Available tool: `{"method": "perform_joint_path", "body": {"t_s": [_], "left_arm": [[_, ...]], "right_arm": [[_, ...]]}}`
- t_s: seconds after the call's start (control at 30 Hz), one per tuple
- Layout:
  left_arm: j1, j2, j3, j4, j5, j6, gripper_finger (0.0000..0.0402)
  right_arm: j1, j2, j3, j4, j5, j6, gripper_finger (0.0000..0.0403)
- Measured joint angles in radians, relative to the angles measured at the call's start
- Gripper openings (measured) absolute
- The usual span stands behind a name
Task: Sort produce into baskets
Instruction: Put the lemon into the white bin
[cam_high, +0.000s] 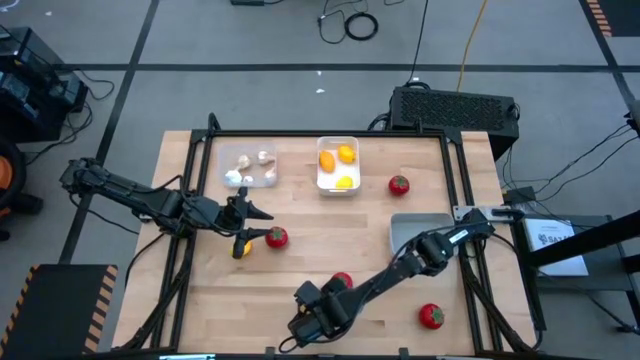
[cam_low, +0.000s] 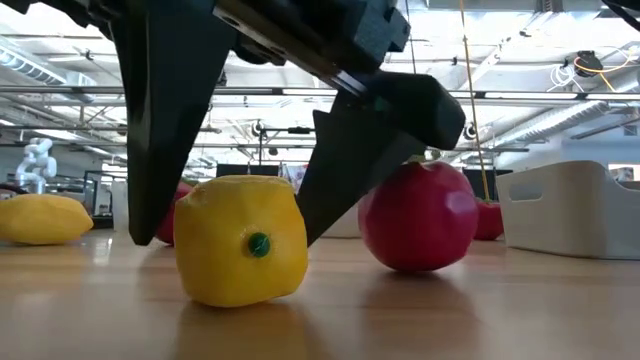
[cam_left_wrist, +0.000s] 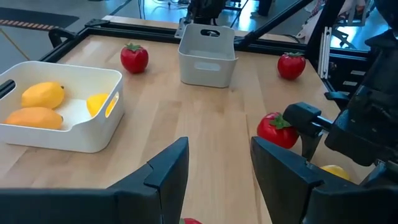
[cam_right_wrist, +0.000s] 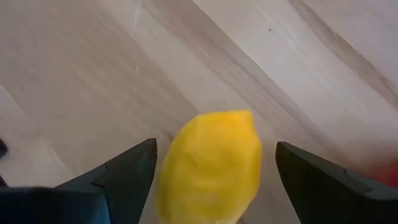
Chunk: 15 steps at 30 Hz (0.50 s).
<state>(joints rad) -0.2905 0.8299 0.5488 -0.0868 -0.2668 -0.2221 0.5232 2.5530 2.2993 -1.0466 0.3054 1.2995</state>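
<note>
A yellow fruit (cam_right_wrist: 208, 165) rests on the wooden table near its front edge. My right gripper (cam_right_wrist: 216, 146) points steeply down over it, open, one finger on each side with a gap to the fruit. A tomato (cam_low: 418, 215) stands just beside them. My left gripper (cam_left_wrist: 219, 146) hovers open over the table's left middle, with nothing between its fingers; another yellow fruit (cam_high: 241, 247) and a tomato (cam_high: 277, 237) lie just near of it. The clear basket (cam_high: 248, 165) holds garlic bulbs. The white basket (cam_high: 337, 165) holds yellow and orange fruits. The grey basket (cam_left_wrist: 207, 56) stands at the right.
Two more tomatoes lie loose, one at the far right (cam_high: 399, 184) and one at the near right (cam_high: 431, 316). My right arm reaches across the grey basket's near corner. A black box (cam_high: 455, 105) stands beyond the table's far edge. Bare wood lies in the table's middle.
</note>
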Motion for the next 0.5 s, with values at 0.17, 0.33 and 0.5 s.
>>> {"method": "perform_joint_path", "body": {"t_s": [0.17, 0.33, 0.5], "left_arm": [[0.0, 0.0, 0.0, 0.0, 0.0, -0.001, 0.018], [0.0, 0.0, 0.0, 0.0, 0.0, -0.001, 0.018], [0.0, 0.0, 0.0, 0.0, 0.0, -0.001, 0.018]], "right_arm": [[0.0, 0.0, 0.0, 0.0, 0.004, -0.002, 0.0318], [0.0, 0.0, 0.0, 0.0, 0.003, -0.013, 0.0296], [0.0, 0.0, 0.0, -0.001, 0.0, -0.032, 0.0249]]}}
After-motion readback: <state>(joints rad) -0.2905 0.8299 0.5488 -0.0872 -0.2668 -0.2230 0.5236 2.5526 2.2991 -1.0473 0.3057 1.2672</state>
